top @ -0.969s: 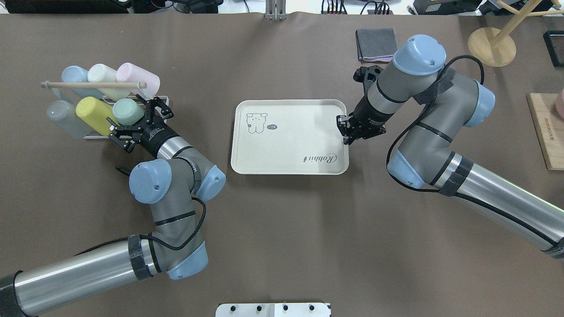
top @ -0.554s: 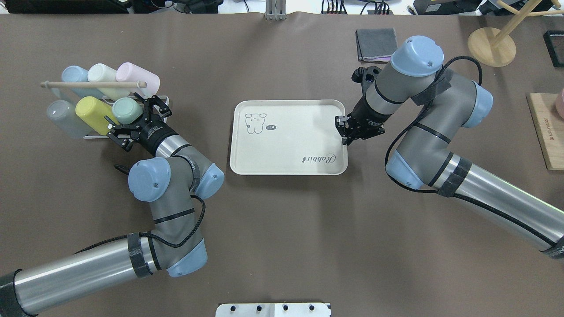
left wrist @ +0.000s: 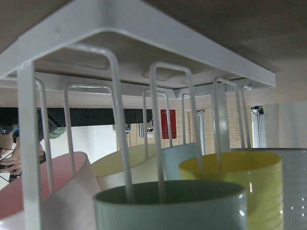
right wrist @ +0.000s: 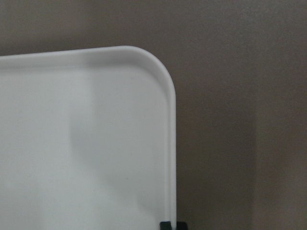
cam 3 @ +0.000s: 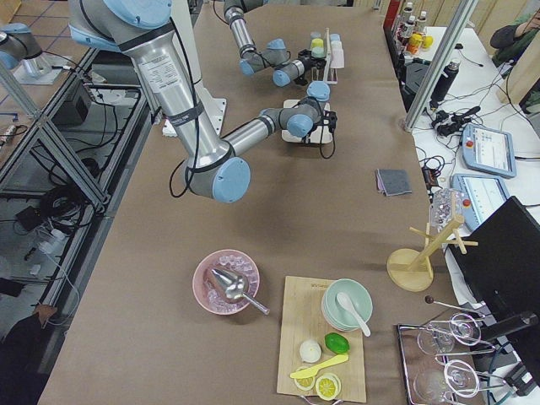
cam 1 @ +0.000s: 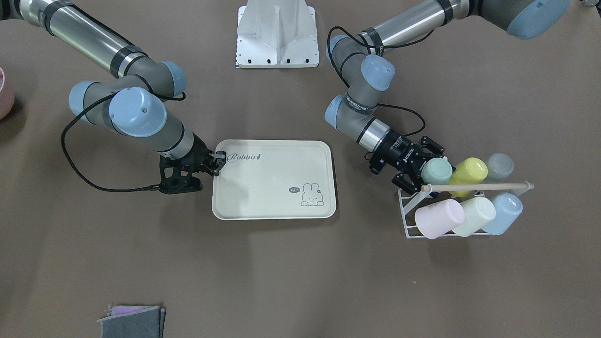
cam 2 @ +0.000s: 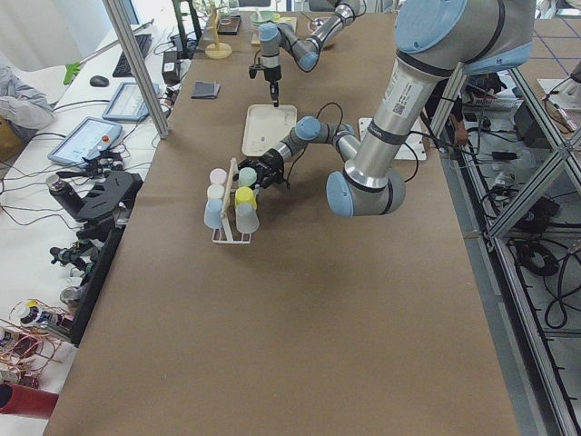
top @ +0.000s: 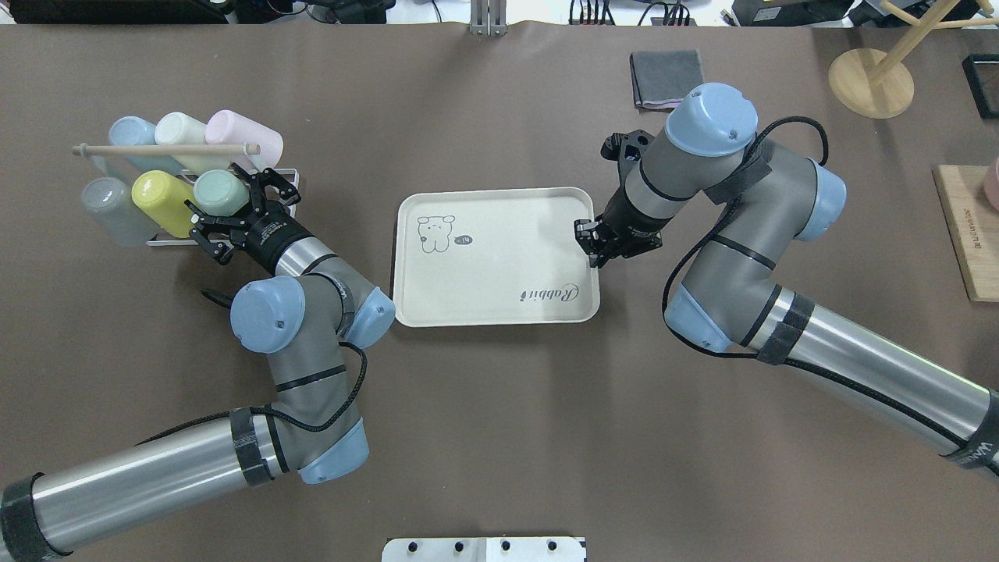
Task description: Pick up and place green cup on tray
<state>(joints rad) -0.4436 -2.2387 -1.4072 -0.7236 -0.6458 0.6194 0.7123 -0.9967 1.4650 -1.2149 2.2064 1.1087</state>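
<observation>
Overhead exterior: small mint-green plastic cup (top: 218, 193) at frame left, off cream rectangular tray (top: 499, 257).
Left pincer (top: 232, 209): spread around cup.
Right pincer (top: 589, 243): pinching tray rim.
Remaining: grasp, transfer.

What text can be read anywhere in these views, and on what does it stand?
"Rabbit": script on the tray.
"hi~": speech bubble beside the tray's bunny drawing.
Lettering on the left arm and the wooden board: too small to read.
</observation>
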